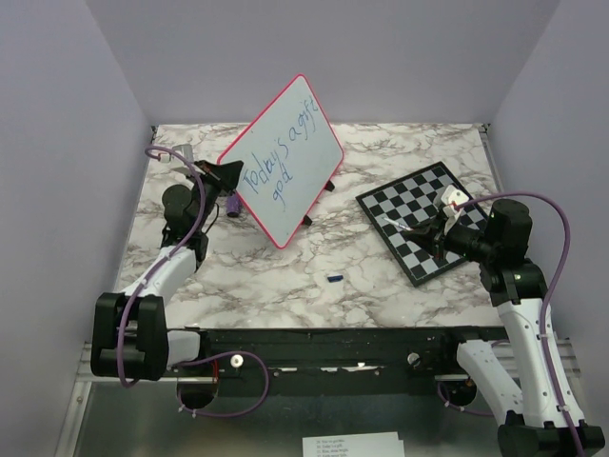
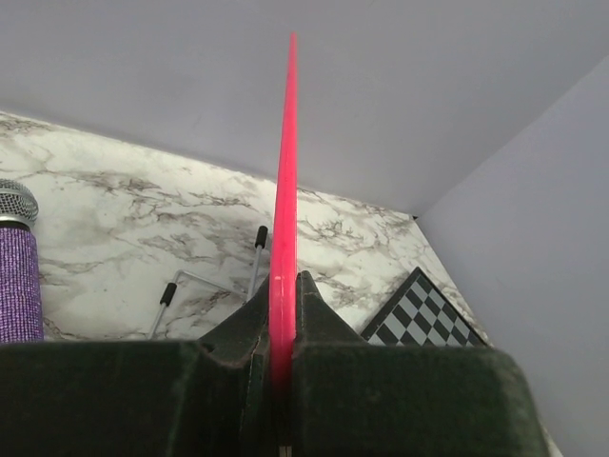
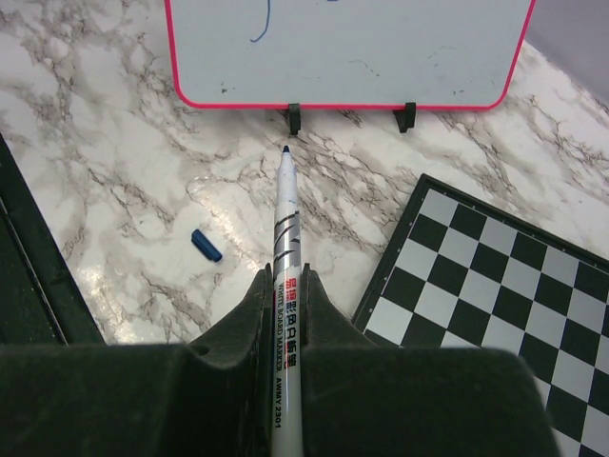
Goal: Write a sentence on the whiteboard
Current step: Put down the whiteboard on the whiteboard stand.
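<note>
A whiteboard [image 1: 306,122] with a thin pink-red rim stands tilted on small black feet toward the back left of the marble table [image 1: 285,276]. Across it runs the sentence [image 1: 276,157] in blue marker, roughly "Today's a gift". A shorter word, perhaps "god", sits on a second line beneath, and the lower part of the board is blank.

The left gripper [image 1: 228,176] is at the board's left edge. Its wrist view shows both fingers closed narrowly on the rim, steadying the board. A purple glittery microphone [image 1: 233,206] lies just beside that gripper.

The right gripper [image 3: 285,286] sits well apart from the board, over a black-and-white chessboard [image 1: 419,190] on the right. Its fingers are pinched on an uncapped marker [image 3: 286,219], whose tip points toward the board's feet and touches nothing. A small blue cap [image 1: 334,278] lies on the table between the board and the arm bases.

Most of the writing looks done to me. The second line seems short, and I cannot tell whether more words are meant.
</note>
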`<state>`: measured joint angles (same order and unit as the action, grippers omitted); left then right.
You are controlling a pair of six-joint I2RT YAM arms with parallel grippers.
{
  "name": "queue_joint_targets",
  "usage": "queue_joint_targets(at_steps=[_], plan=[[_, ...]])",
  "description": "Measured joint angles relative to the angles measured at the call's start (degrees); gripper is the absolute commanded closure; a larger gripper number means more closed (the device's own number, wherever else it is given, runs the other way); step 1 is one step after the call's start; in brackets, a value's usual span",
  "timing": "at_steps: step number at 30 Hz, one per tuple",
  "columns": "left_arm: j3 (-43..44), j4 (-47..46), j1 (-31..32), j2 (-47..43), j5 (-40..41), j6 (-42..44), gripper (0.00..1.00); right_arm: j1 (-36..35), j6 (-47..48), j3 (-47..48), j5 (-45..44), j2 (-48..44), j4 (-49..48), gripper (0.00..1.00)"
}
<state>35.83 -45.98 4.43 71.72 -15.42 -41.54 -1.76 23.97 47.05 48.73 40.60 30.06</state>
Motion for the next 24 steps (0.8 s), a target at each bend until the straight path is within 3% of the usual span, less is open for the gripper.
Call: queue_joint_targets(at_steps=[8, 16, 24], plan=[[-2.36, -4.07, -0.11, 0.37, -0.74, 1.64, 1.00, 0.02, 0.02, 0.00, 0.04, 0.00, 0.02, 0.99], [-7.26, -13.88, -1.46, 2.58, -1.90, 0.74, 0.99, 0.00, 0.02, 0.00, 0.31, 0.00, 0.02, 0.99], [-11.47, -20.96, -2.45, 3.85, -1.86, -1.16, 0.78, 0.00, 0.02, -0.02, 0.63, 0.00, 0.02, 0.99]])
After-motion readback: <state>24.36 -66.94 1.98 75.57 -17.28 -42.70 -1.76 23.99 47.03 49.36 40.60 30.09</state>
